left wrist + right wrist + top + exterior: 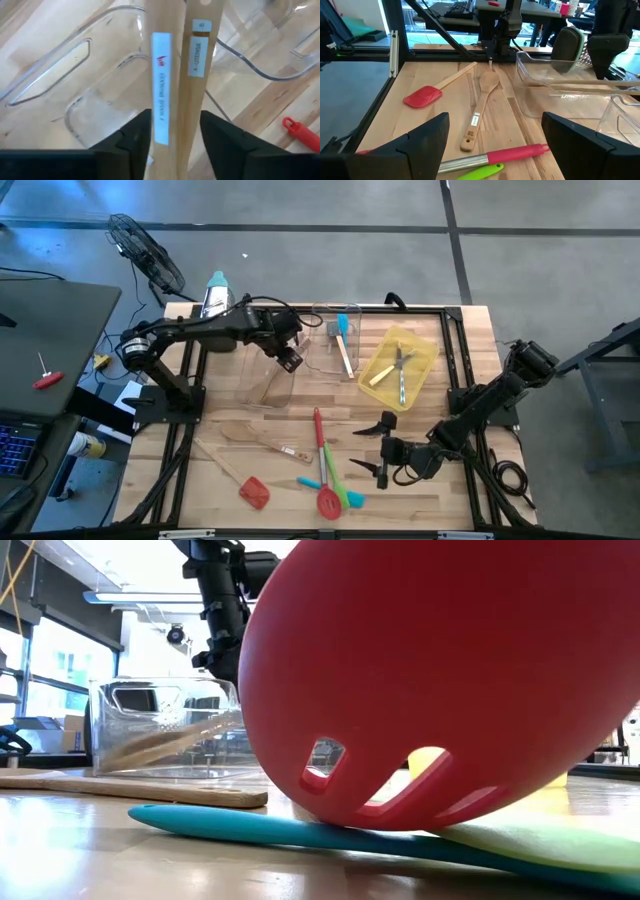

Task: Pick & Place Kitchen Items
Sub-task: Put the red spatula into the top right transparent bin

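The kitchen items lie in a few spots on the wooden desk (460, 350). Two wooden handles (162, 75) with paper labels sit between the fingers (132, 137) of the left end effector (289, 360), which hangs over a clear tray (265, 385). The handles slant down into that tray. The fingers are spread a little, and I cannot tell if they press on the wood or just stand beside it.

The right end effector (380, 448) is near the front of the desk with its fingers spread wide and nothing in them. Just in front of it lie a wooden spoon (480, 107), a red spatula (422, 95) and a red-handled tool (492, 157).

A yellow tray (420, 345) holds metal cutlery (400, 370). A second clear tray (322, 330) at the back holds a teal-headed tool (342, 330). A red slotted spoon (440, 680) rests on a teal spatula (250, 827) at the desk's front edge.
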### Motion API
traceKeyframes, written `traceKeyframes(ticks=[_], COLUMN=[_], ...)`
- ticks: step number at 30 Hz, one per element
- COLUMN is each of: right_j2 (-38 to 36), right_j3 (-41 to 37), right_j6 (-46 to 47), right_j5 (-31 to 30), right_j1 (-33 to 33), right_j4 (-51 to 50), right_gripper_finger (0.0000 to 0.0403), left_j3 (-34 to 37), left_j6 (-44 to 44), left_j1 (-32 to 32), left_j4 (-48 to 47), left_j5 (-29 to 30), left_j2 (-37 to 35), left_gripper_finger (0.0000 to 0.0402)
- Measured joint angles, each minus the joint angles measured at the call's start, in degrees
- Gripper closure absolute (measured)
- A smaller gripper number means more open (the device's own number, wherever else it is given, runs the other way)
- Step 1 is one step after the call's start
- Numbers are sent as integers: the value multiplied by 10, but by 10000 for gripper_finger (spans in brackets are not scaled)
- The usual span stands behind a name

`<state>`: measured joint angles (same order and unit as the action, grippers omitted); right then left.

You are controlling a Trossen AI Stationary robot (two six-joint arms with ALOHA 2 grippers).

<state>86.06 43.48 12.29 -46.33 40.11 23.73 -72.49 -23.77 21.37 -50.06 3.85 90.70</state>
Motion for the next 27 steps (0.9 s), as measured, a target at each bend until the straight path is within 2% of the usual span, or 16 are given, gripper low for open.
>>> traceKeyframes(ticks=[3, 7, 14, 20, 27], right_j2=[0, 0, 0, 0, 0], right_j3=[0, 0, 0, 0, 0], right_j6=[4, 15, 16, 16, 16], right_j5=[0, 1, 17, 26, 33], right_j1=[-5, -12, -15, -15, -15], right_j4=[-5, -14, -12, -13, -22], right_gripper_finger=[93, 93, 93, 93, 93], left_j3=[0, 0, -65, -143, -191], left_j6=[0, 0, 1, 11, 37], left_j1=[0, 0, -14, -73, -184], left_j4=[6, 6, -79, -142, -242], left_j5=[12, 16, 2, -23, -24], left_j2=[0, 0, 1, 1, 0], left_gripper_finger=[213, 204, 204, 204, 204])
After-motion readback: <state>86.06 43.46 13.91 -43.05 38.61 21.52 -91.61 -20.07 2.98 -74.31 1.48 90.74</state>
